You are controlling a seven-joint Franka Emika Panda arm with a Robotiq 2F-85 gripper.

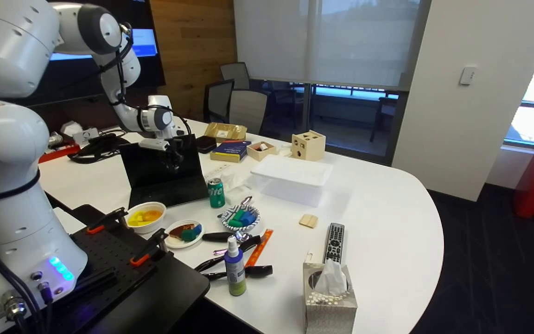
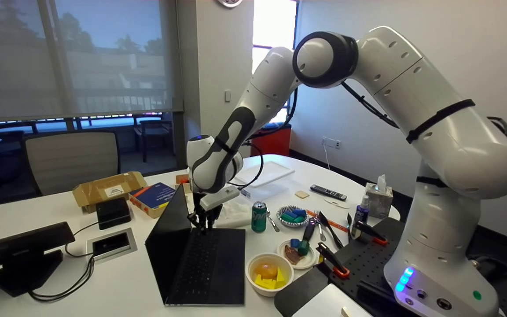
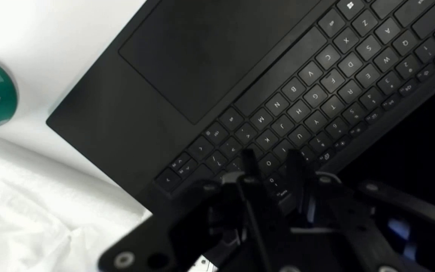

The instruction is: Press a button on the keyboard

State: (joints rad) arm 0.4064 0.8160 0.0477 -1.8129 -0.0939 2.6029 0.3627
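Observation:
The black laptop keyboard (image 3: 296,109) fills the middle and upper right of the wrist view, its letters turned upside down. It also shows in both exterior views, as the flat deck (image 1: 169,191) and the key area (image 2: 197,266), hinged to the raised dark screen (image 2: 165,246). My gripper (image 3: 272,156) is over the keys near O and I, its two black fingers apart with a gap between them and nothing held. In an exterior view the gripper (image 2: 203,222) hangs above the far end of the key deck, close to the screen. The fingertips do not touch the keys.
A green can (image 2: 259,216) stands beside the laptop. A bowl with yellow pieces (image 2: 270,274) and a plate (image 2: 297,254) sit near its front. White crumpled plastic (image 3: 21,211) lies by the laptop's side. A clear lidded box (image 1: 290,181) and a grey remote (image 1: 334,242) lie farther off.

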